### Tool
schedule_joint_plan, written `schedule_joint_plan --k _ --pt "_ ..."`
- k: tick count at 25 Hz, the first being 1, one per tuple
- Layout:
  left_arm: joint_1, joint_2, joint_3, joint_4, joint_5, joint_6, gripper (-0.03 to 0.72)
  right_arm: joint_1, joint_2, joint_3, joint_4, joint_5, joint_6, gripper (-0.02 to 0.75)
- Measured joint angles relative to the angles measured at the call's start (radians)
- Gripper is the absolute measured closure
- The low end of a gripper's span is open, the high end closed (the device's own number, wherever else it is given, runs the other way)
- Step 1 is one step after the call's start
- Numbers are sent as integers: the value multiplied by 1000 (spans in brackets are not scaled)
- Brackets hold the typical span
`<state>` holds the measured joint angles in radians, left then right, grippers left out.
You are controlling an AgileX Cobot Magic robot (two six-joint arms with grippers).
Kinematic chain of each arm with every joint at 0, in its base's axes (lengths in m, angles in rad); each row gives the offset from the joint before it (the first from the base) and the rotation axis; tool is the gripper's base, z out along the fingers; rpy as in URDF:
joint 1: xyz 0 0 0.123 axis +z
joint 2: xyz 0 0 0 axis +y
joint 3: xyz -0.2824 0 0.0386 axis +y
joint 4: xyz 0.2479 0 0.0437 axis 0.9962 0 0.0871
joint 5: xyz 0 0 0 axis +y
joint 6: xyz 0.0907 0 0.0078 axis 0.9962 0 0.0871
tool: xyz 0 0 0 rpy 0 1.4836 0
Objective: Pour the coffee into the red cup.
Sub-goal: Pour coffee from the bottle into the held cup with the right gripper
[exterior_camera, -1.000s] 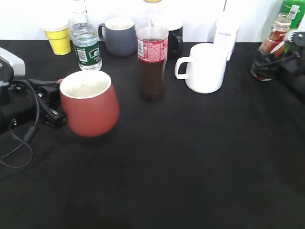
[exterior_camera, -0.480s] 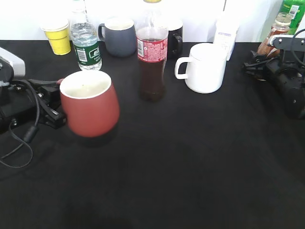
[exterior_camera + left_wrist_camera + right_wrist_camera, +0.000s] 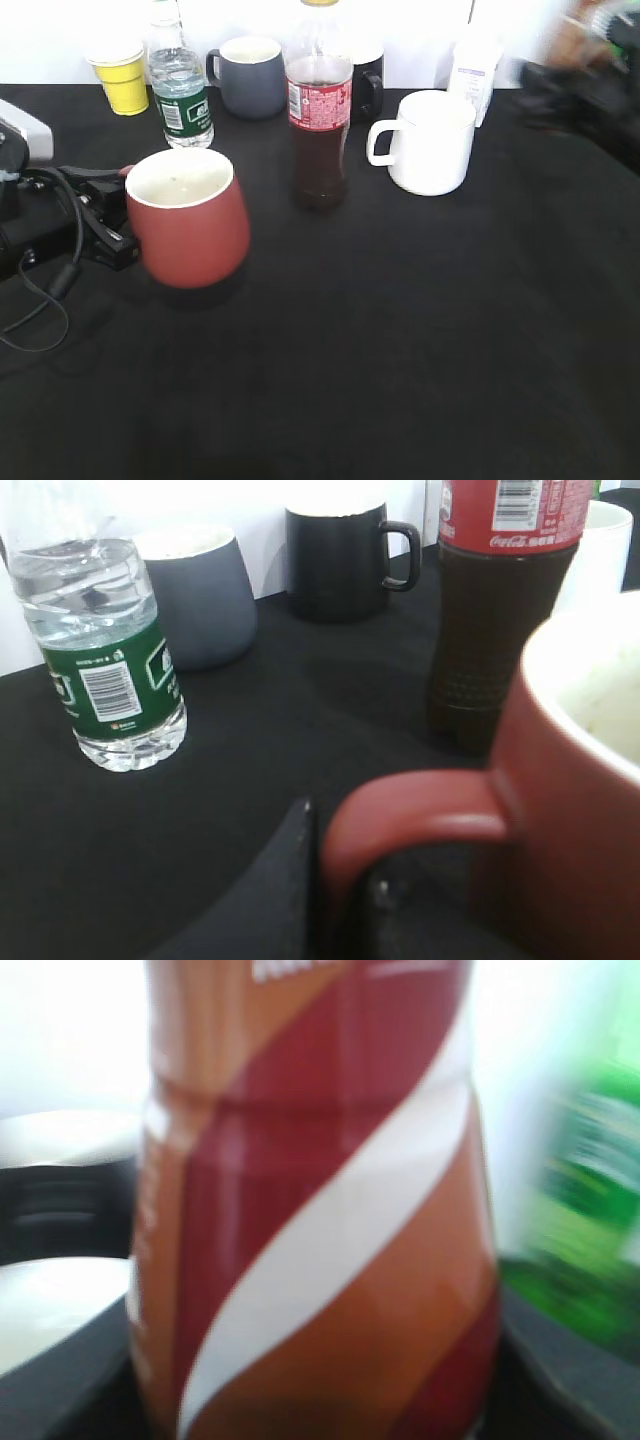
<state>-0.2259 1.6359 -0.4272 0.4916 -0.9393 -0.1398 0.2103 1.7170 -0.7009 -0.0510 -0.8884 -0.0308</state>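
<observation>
A: Black cloth counter [image 3: 400, 350], wide and mostly bare toward the near edge. Largest thing of note: the brick-red mug [image 3: 188, 230], held up off the counter near the left edge, white mouth up. The left gripper [image 3: 105, 222] sits at its left side, on the handle.

B: Grip state there?

A: The left wrist view shows the loop handle [image 3: 420, 820] with a dark finger [image 3: 290, 890] just beside it. It is clamped on the handle.

B: And the coffee?

A: Far right corner of the counter. In the exterior view the right gripper [image 3: 590, 80] is a motion-blurred smear there. The right wrist view is filled by the Nescafe coffee bottle [image 3: 320, 1210], orange-brown, red and white label, long axis upright, dark gripper parts either side low in the frame. Looks to be held, closed on the bottle, though the fingertips are not plainly visible.

B: The relation that matters?

A: Mug is well apart from the bottle, toward the left and nearer edge. The right arm has the bottle; the white mug [image 3: 430, 140] and cola bottle [image 3: 320, 120] stand between. My judgement: carry across, then tip the neck leftward over the red mug's mouth.
</observation>
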Motion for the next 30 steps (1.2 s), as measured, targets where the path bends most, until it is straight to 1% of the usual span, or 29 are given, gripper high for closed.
schedule_joint_plan --k 2,6,9,11,13,15,18,23,30 --pt "0 0 0 0 0 0 631 111 -37 -5 -19 15 0 209" --pt "0 0 0 3 0 0 631 331 -37 -28 -22 75 -35 209" --pt "0 0 0 43 0 0 631 436 -7 -81 -25 110 -45 209" --pt "0 0 0 69 0 0 631 477 26 -120 -32 127 -74 209" --pt "0 0 0 116 -1 0 631 492 39 -127 -70 140 -112 209" --pt "0 0 0 176 -21 0 631 492 39 -128 -94 195 -176 209" --pt "0 0 0 209 -41 0 630 492 39 -128 -113 231 -381 209" --pt "0 0 0 214 -25 0 630 492 39 -128 -115 231 -655 209" --pt "0 0 0 216 -25 0 627 492 39 -128 -114 232 -937 209"
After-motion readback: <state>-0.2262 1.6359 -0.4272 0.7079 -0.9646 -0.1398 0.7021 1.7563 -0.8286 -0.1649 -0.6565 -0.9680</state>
